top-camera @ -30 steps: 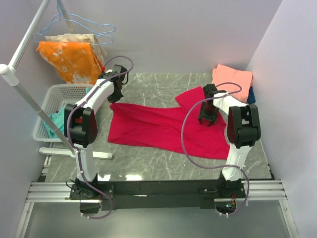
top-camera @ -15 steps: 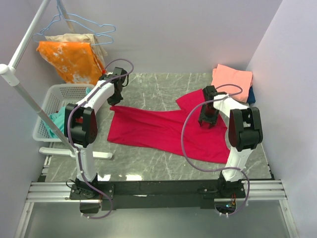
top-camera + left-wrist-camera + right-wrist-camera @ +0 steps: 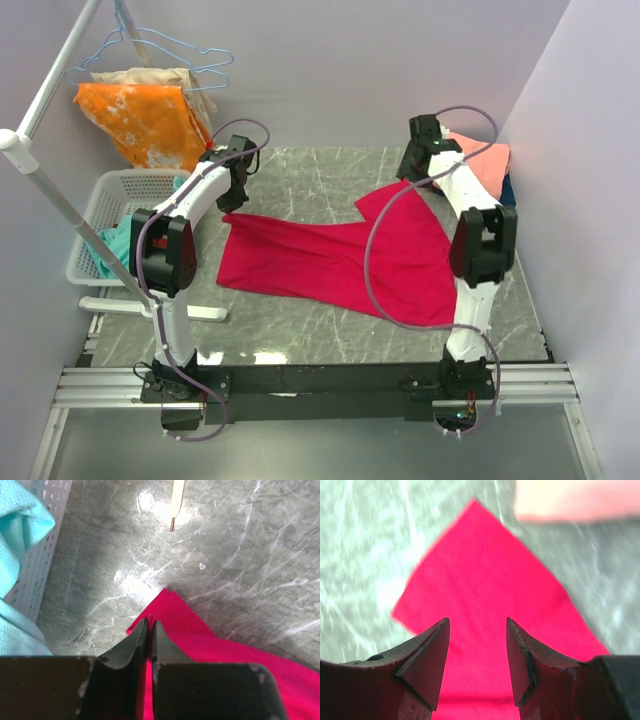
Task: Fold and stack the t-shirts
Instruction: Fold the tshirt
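The crimson-red t-shirt (image 3: 340, 262) lies spread across the marble table, one point reaching toward the back right. My left gripper (image 3: 234, 200) is shut on its left corner; the left wrist view shows red cloth (image 3: 200, 640) pinched between the closed fingers (image 3: 130, 647). My right gripper (image 3: 409, 173) hovers open over the shirt's far point (image 3: 485, 565), nothing between its fingers (image 3: 427, 655). A folded salmon-pink t-shirt (image 3: 478, 158) rests at the back right, its edge showing in the right wrist view (image 3: 575, 500). A dark blue t-shirt (image 3: 508, 192) peeks out beside it.
A white basket (image 3: 95, 215) holding teal cloth (image 3: 117, 246) stands at the left, also in the left wrist view (image 3: 42, 555). An orange white-blotched cloth (image 3: 145, 122) hangs on the rack (image 3: 50, 190) behind it. Walls close in at the back and right.
The right gripper has swung from over the middle of the red shirt to its far point near the pink shirt. The left gripper holds its corner in the same place.
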`<state>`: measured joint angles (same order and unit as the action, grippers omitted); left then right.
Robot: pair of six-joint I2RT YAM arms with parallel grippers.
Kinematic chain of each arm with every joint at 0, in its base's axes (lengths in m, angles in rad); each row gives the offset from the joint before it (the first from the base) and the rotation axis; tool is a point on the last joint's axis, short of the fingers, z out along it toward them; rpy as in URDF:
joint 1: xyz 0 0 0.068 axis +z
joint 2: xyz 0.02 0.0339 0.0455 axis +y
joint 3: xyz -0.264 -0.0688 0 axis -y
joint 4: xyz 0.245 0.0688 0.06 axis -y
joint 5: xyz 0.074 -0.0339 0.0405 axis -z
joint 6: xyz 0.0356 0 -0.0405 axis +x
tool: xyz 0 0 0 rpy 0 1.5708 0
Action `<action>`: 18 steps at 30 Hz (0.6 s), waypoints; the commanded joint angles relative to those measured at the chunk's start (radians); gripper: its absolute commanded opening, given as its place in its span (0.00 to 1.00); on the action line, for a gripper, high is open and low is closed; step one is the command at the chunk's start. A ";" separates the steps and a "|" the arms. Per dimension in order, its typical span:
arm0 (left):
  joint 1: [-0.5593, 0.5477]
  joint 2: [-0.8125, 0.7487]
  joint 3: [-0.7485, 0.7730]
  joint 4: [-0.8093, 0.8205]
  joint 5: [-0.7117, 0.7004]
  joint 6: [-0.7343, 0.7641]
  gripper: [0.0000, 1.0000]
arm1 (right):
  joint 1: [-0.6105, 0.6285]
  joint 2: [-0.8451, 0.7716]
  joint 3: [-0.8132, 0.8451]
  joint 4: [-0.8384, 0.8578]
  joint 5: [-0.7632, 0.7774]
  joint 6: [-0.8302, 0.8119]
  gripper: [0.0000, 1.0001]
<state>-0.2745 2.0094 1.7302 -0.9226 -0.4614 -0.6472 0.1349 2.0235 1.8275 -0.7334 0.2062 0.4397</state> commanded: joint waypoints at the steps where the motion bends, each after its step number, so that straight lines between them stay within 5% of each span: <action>1: -0.003 0.000 0.054 -0.002 0.017 0.011 0.01 | -0.001 0.145 0.044 0.095 -0.001 0.001 0.54; 18: -0.003 0.025 0.095 -0.027 0.021 0.017 0.01 | -0.001 0.423 0.446 0.109 0.050 0.059 0.53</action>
<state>-0.2745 2.0281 1.7790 -0.9401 -0.4408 -0.6464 0.1356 2.4393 2.2368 -0.6258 0.2253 0.4896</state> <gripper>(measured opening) 0.096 0.526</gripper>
